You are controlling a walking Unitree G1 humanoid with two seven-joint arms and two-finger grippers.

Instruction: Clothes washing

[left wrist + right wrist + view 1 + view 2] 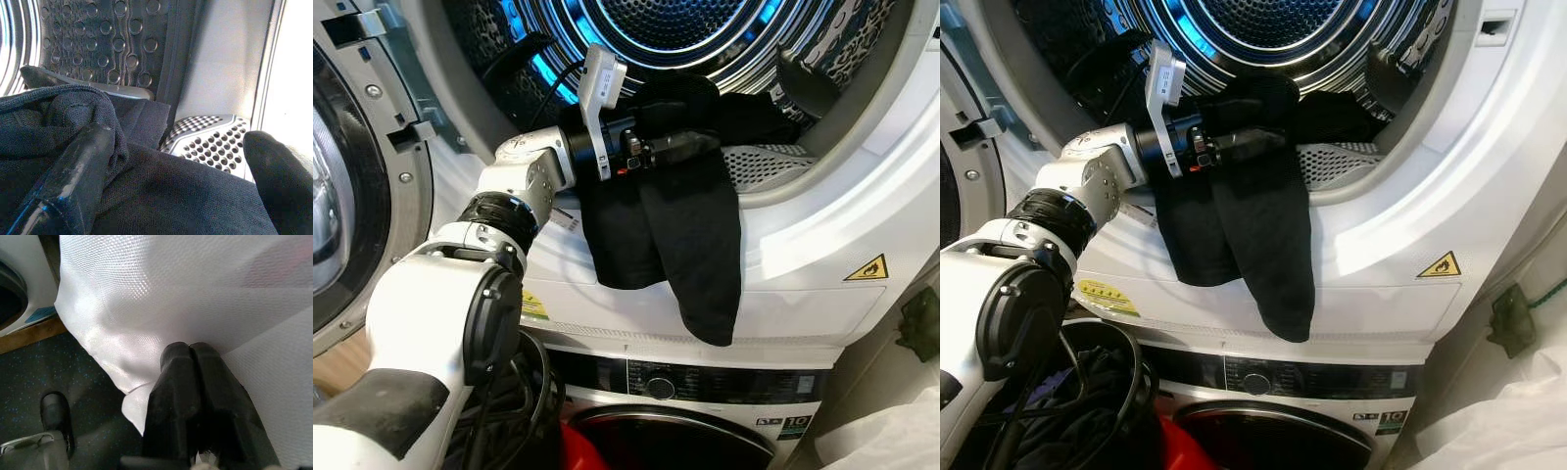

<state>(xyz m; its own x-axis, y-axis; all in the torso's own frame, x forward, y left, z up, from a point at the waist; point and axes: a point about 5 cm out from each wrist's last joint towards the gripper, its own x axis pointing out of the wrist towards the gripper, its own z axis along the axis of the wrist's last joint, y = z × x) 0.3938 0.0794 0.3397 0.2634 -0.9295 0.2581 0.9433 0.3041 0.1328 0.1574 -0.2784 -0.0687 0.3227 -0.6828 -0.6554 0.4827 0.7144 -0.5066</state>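
A black garment [695, 245] hangs over the lower rim of the upper machine's opening, half inside the steel drum [666, 20] and half down the white front. My left gripper [710, 143] reaches over the rim on top of this garment. In the left wrist view its fingers [78, 166] stand wide apart, open, with black cloth lying between them and bunched over one. My right gripper [190, 350] hangs low at my side, shut on nothing, in front of a white woven bag [195, 284].
The upper machine's door [342, 196] stands open at the left. A perforated grille [773, 162] lies in the rim beside the garment. Below is a second machine [705, 392] with something red [587, 446] at its door. The white bag [891, 431] lies low right.
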